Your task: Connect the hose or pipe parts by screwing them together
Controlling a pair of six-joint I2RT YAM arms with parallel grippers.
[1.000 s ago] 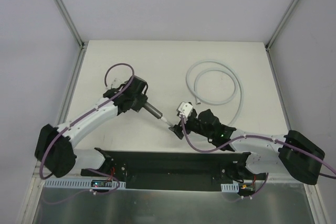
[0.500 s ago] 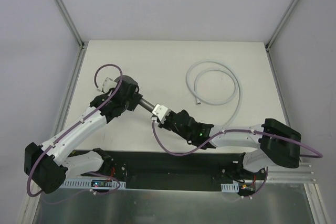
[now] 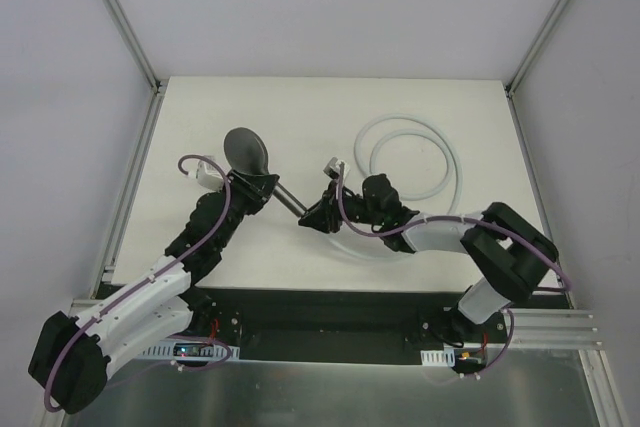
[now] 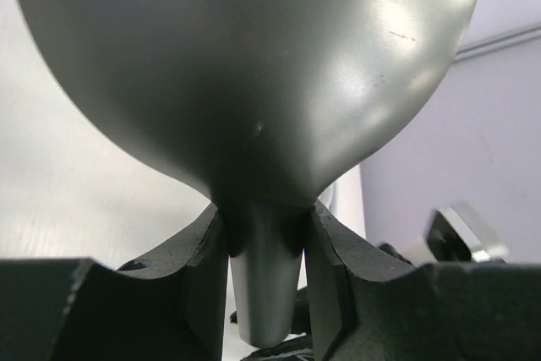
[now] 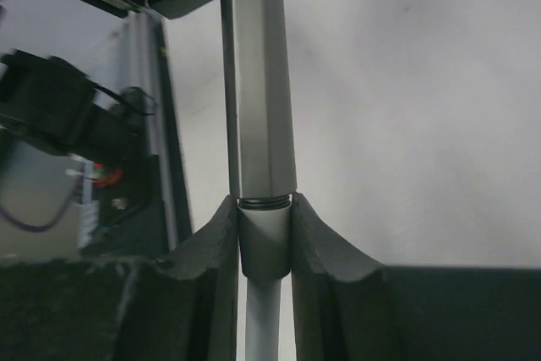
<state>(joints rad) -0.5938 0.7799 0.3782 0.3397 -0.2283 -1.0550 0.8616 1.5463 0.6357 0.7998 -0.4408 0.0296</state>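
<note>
The dark grey shower head (image 3: 247, 151) hangs over the white table, its round head pointing away and its handle (image 3: 290, 199) slanting toward the right. My left gripper (image 3: 260, 187) is shut on the neck of the handle just below the head (image 4: 254, 65); the fingers (image 4: 203, 285) press both sides of the handle (image 4: 264, 285). The pale hose (image 3: 404, 121) lies coiled at the back right. Its end fitting (image 5: 266, 243) sits against the tip of the handle (image 5: 258, 82), with dark threads showing at the joint. My right gripper (image 3: 318, 213) is shut on that fitting.
The black base bar (image 3: 330, 312) runs along the near edge between the arms. Metal frame posts (image 3: 120, 17) rise at the table's back corners. Purple cables (image 3: 205, 162) loop off both wrists. The bare tabletop (image 3: 300, 107) stretches behind the shower head.
The right gripper has shut on the hose fitting at the handle tip. The left arm swung the shower head round, so its head now points away.
</note>
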